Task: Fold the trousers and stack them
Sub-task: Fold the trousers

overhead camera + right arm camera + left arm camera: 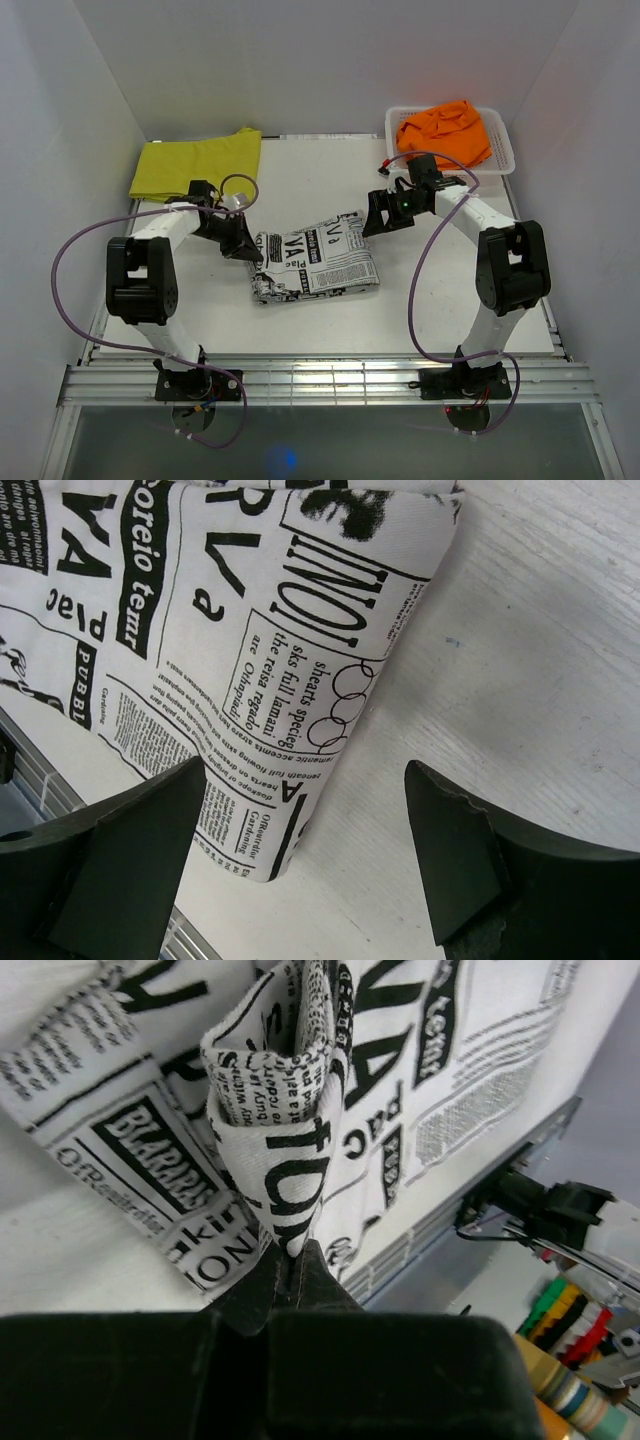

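Note:
The newspaper-print trousers (315, 263) lie folded on the table's middle. My left gripper (250, 250) is shut on a raised fold at their left edge; in the left wrist view the pinched cloth (280, 1110) rises from the closed fingertips (255, 1285). My right gripper (372, 222) is open and empty just above the trousers' right edge (300, 630), its fingers (455, 850) apart over cloth and bare table. The yellow trousers (198, 162) lie folded at the back left. The orange trousers (445, 130) lie bunched in the basket.
A white lattice basket (500, 150) stands at the back right corner. White walls close in the table on three sides. Metal rails (330, 380) run along the near edge by the arm bases.

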`<state>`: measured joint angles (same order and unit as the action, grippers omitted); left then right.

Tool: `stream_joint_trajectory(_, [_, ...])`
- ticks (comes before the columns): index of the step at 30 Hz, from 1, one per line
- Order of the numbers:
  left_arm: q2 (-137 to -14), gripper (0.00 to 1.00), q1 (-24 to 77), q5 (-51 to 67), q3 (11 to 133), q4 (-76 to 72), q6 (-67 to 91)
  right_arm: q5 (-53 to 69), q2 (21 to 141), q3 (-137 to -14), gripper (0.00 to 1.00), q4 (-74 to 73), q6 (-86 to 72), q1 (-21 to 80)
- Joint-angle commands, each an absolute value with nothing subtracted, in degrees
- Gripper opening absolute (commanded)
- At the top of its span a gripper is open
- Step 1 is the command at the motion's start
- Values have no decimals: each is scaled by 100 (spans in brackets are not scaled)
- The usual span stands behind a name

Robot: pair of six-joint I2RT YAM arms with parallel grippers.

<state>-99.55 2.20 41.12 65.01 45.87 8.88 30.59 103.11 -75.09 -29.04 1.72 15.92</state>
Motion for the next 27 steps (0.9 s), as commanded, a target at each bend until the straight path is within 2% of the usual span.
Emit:
stream_joint_trajectory(1, [-9414, 0, 36, 4983, 6706, 5062, 800, 3050, 9967, -7479, 86, -2927, 193, 1591])
stream_joint_trajectory(5, [-9456, 0, -430, 4809, 6093, 5046, 695, 3216, 9905, -7541, 85, -2988, 202, 1591])
stream_joint_trajectory(11, [-10475, 0, -563, 4245, 5748, 4299, 756, 3655, 9967, -7646, 83, -2962, 229, 1643])
stream_joint_trajectory(14, [-10976, 0, -536, 4034, 6098, 4210, 668, 4086, 10089, -7690, 80, -2901, 272, 1757])
stream_joint_trajectory(21, [-11513, 9, -510, 3683, 6951, 4280, 308, 4992, 10440, -7787, 75, -3049, 754, 2162])
stream_joint_trajectory(27, [-11419, 36, -510, 3646, 7646, 4578, -391, 4799, 10626, -7638, 73, -3076, 923, 2189])
